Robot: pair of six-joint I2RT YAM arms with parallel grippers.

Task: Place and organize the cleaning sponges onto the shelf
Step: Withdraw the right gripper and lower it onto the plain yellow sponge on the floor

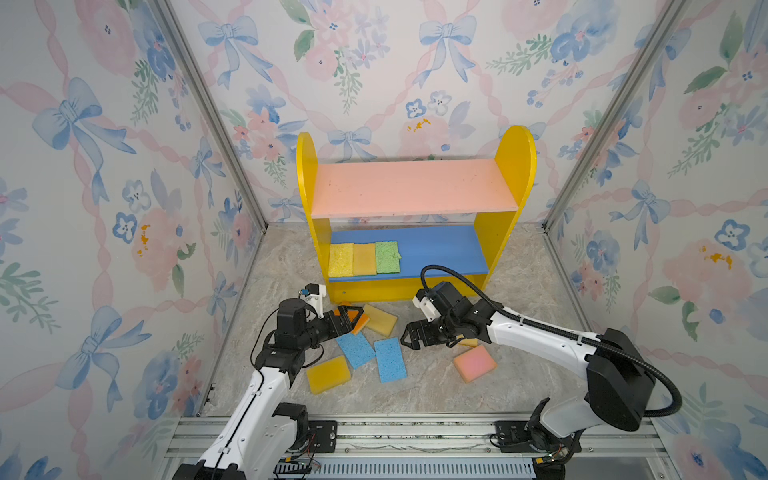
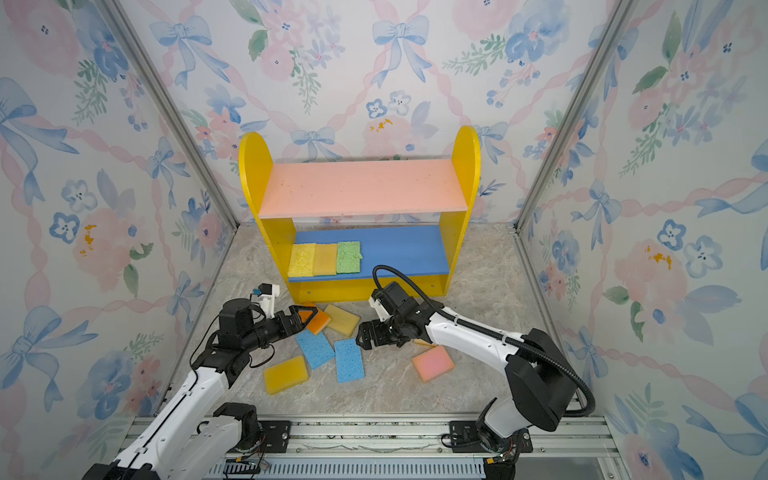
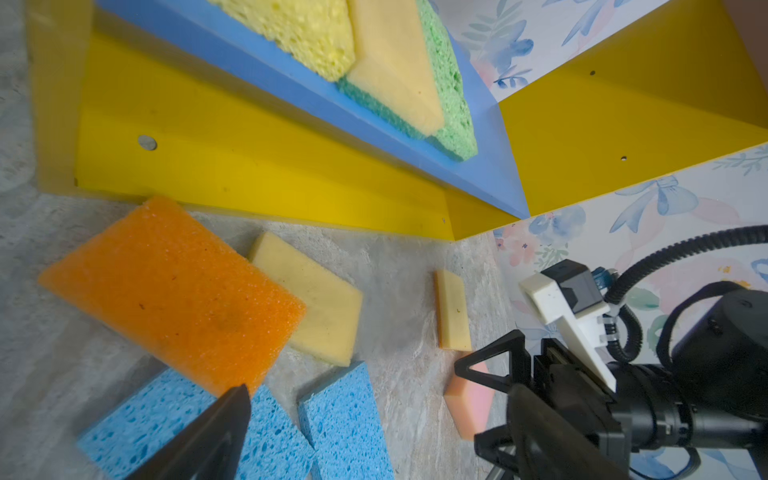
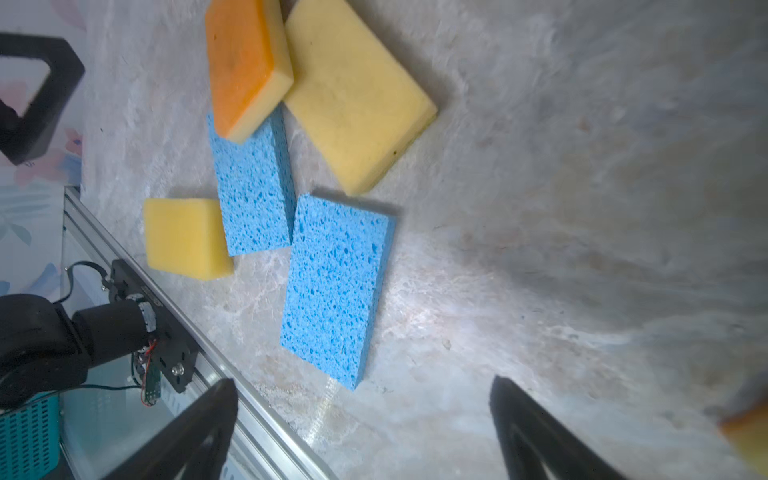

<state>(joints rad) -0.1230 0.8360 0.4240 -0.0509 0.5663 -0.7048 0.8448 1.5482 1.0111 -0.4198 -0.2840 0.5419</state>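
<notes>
Overhead, both top views show the shelf at the back of the marbled bench. Any lettering on the arms is too small to read.

Three cleaning sponges lie side by side, touching, at the left end of the blue lower board: the yellow sponge, the tan sponge and the green sponge.

Seven more lie on the bench in front of the shelf. The orange sponge rests tilted, one end on the first blue sponge and one edge against the pale yellow sponge. The second blue sponge lies just beside the first. The deep yellow sponge lies nearest the front. The pink sponge lies apart on the right, near a small tan piece partly hidden under the right arm.

The left gripper hangs over the orange sponge with its fingers released and spread well above it. The right gripper sits just beside the far end of the second blue sponge. Its fingers are spread wide and released, with only bench between them.
</notes>
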